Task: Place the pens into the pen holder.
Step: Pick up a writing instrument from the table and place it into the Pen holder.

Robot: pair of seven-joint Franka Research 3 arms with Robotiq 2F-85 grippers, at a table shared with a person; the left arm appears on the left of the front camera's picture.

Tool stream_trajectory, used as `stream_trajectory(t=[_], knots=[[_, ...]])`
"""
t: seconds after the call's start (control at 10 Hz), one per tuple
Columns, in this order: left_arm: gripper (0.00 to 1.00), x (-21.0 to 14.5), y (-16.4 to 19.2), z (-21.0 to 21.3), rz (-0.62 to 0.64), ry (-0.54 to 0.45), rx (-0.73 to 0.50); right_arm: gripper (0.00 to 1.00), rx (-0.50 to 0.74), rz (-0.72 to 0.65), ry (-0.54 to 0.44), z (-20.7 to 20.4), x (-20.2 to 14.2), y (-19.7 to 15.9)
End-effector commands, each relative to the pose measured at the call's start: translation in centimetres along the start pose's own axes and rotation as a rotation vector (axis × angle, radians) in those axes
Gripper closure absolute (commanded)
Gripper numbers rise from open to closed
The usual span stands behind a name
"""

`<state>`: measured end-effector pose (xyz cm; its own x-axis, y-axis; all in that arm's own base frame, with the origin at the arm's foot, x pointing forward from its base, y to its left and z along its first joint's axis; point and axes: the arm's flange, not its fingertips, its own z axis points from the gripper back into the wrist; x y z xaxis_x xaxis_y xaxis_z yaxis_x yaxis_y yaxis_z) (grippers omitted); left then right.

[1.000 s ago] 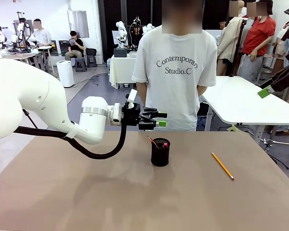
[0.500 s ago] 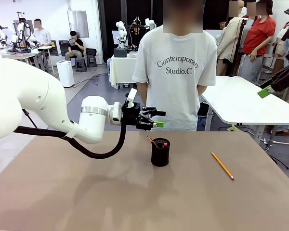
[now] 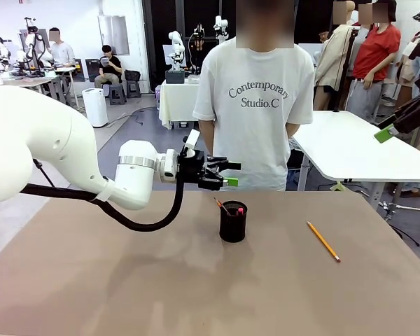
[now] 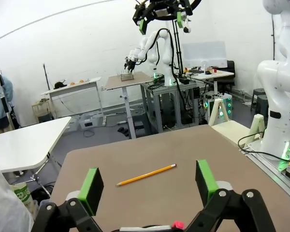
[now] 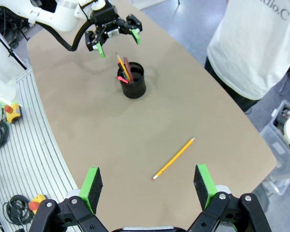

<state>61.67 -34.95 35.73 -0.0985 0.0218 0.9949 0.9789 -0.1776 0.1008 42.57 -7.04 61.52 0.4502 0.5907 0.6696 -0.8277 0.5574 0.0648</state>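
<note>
As the right wrist looks down, pens [image 5: 125, 70] crowd the holder [image 5: 134, 86].

Bare table [image 3: 126, 280] surrounds the pencil [image 3: 323, 241]; pen holder [image 3: 232, 224] stands well apart

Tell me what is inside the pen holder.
Pens stand in the pen holder, leaning out over its rim: a brownish-red pen, a yellowish pen and a dark pen with a red end. Their lower ends and the holder's bottom are hidden by its wall.
</note>
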Motion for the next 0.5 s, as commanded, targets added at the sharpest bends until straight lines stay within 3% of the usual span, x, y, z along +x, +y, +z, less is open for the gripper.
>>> stream_trajectory(t=[0.0, 0.4], knots=[[0.0, 3.1, -1.9, 2.4, 0.039, 0.052, -0.033, 0.0, 0.0, -0.001, -0.011, 0.1, 0.2, 0.1], [0.0, 9.3, -5.7, 7.3, 0.121, 0.344, 0.064, 0.0, 0.0, -0.001, -0.011, 0.1, 0.2, 0.1]])
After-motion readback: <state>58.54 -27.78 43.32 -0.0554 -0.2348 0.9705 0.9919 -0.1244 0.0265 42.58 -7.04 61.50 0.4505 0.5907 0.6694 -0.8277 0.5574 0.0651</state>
